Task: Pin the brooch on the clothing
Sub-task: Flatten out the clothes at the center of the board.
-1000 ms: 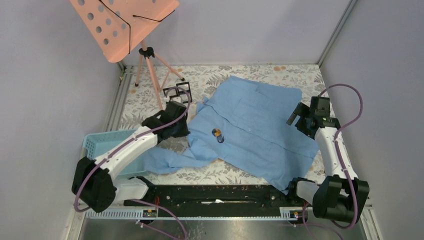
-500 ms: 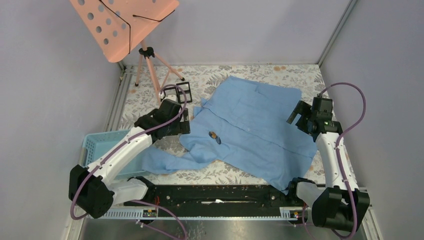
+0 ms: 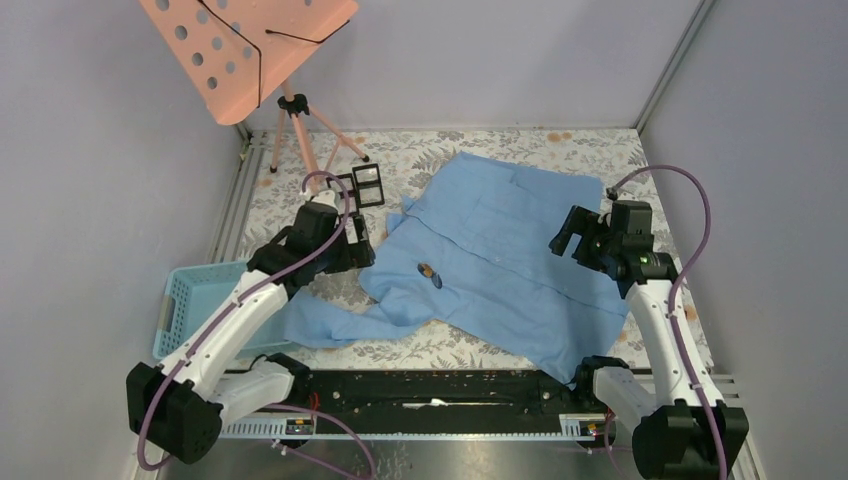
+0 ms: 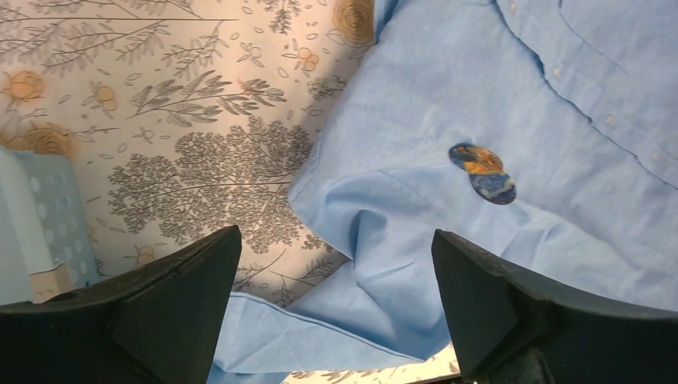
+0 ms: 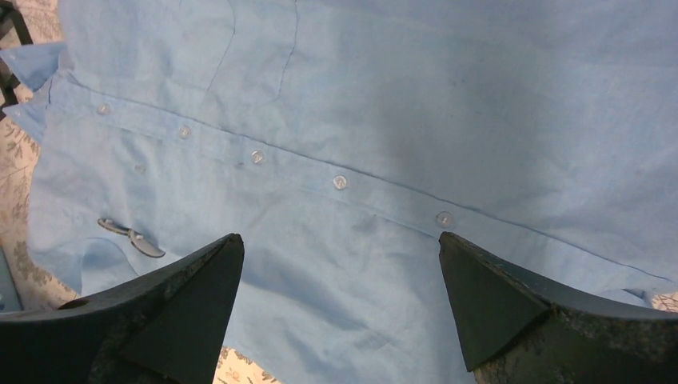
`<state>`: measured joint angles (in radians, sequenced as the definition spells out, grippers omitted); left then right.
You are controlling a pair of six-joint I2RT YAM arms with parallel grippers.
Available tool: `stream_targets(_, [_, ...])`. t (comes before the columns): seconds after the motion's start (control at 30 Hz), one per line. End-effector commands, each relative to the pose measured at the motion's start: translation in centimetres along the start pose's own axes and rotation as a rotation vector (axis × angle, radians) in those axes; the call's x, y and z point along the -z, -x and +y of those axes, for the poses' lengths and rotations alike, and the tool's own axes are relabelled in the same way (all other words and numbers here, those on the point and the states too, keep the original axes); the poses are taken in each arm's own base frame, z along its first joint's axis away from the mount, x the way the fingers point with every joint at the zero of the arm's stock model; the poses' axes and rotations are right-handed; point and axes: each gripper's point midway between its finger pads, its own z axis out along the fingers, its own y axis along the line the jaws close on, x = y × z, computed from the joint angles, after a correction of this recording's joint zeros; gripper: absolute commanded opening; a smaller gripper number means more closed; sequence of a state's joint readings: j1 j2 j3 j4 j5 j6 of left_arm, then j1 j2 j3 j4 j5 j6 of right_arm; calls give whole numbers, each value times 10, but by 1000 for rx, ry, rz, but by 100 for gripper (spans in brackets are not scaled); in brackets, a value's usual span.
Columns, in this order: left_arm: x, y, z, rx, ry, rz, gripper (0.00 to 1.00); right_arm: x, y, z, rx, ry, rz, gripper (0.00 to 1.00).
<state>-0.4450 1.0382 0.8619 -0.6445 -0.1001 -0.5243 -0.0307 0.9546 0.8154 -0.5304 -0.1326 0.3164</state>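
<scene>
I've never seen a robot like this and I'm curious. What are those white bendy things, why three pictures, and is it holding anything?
The white bendy things are two robot arms, the left arm and the right arm. One picture looks down from above and behind them. The other two come from a camera on each wrist, so the black shapes at the bottom are that arm's own jaws. A blue shirt lies spread on the flowery table, with a small brooch resting on it. A blue basket sits beside the left arm. Both pairs of jaws are open and hold nothing.
</scene>
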Motion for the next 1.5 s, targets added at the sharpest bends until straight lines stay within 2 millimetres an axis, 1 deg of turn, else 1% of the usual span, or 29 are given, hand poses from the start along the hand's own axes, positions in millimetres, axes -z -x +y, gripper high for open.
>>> stream_targets(0.0, [5, 17, -31, 27, -136, -1, 99, 2, -11, 18, 30, 87, 67, 99])
stream_targets(0.03, [4, 20, -33, 34, -135, 1, 99, 4, -13, 19, 31, 90, 76, 98])
stream_targets(0.07, [2, 24, -34, 43, -131, 1, 99, 6, -19, 26, 54, 109, 93, 98])
stream_targets(0.1, [-1, 26, -35, 54, -131, 0, 99, 9, -22, 29, 61, 118, 98, 98])
stream_targets(0.2, [-12, 39, -41, 87, -143, -9, 99, 12, -33, 35, 59, 146, 105, 98])
stream_targets(0.33, [-39, 55, -39, 130, -116, 12, 99, 9, -47, 49, 77, 193, 154, 97])
stream_targets(0.43, [-60, 60, -41, 167, -132, 40, 99, 5, -54, 61, 125, 199, 177, 97])
stream_targets(0.57, [-88, 62, -40, 180, -110, 85, 99, -2, -60, 79, 185, 196, 204, 96])
stream_targets(0.7, [-112, 67, -32, 203, -81, 106, 99, -9, -67, 98, 221, 204, 219, 96])
stream_targets(0.8, [-128, 70, -26, 224, -67, 124, 99, -16, -73, 107, 240, 199, 241, 96])
stream_targets(0.87, [-138, 69, -26, 232, -76, 138, 98, -21, -76, 114, 255, 198, 251, 96])
stream_targets(1.0, [-151, 68, -36, 250, -138, 169, 98, -36, -81, 128, 280, 186, 273, 96])
stream_targets(1.07, [-158, 65, -44, 263, -178, 194, 97, -44, -82, 133, 275, 177, 273, 96])
stream_targets(1.2, [-171, 55, -53, 292, -233, 244, 94, -56, -86, 141, 263, 178, 284, 95])
stream_targets(1.27, [-175, 54, -62, 315, -283, 258, 91, -59, -88, 141, 266, 169, 288, 95])
stream_targets(1.33, [-176, 57, -73, 330, -352, 257, 83, -62, -91, 139, 270, 159, 294, 95])
stream_targets(1.37, [-176, 57, -77, 338, -376, 257, 72, -63, -92, 137, 271, 151, 297, 95])
stream_targets(1.4, [-176, 60, -81, 336, -402, 246, 66, -64, -94, 136, 272, 145, 300, 95])
stream_targets(1.43, [-173, 65, -84, 331, -422, 231, 53, -65, -96, 134, 273, 140, 303, 95])
stream_targets(1.47, [-170, 70, -87, 323, -436, 209, 44, -66, -98, 132, 273, 136, 307, 95])
